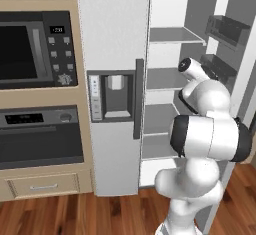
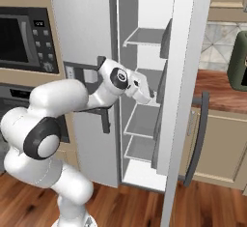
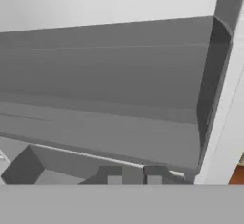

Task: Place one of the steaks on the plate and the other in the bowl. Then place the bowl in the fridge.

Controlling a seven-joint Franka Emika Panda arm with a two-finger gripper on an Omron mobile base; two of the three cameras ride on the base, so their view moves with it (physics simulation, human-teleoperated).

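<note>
The fingers [image 3: 129,174] rise at six o'clock in the hand view as two small dark tips with a narrow gap between them and nothing in that gap, so they stand nearly closed and grip nothing. Just past them, toward twelve o'clock, lies a broad grey bin [image 3: 105,137] of the open fridge door, with a dark side wall running up at two to three o'clock and a pale wall across the top. In the right base view the white hand [image 2: 141,92] reaches into the open fridge [image 2: 87,33] at about the height of a middle shelf, with the wrist joint at its nine o'clock and the forearm trailing back toward eight o'clock to the big elbow. In the left base view the arm [image 1: 205,134] stands at four o'clock, its upper link pointing into the open compartment, where four grey shelves sit one above another. The right fridge door [image 2: 188,76] is swung wide open, its bins visible on the inner side; the left door is shut and carries the water dispenser panel [image 1: 114,96] beside a dark vertical handle [image 1: 138,99]. At nine o'clock of the fridge sit a microwave [image 1: 30,49] and a black oven [image 1: 40,136] in tan cabinetry. Whether the bowl rests on a shelf cannot be told.
</note>
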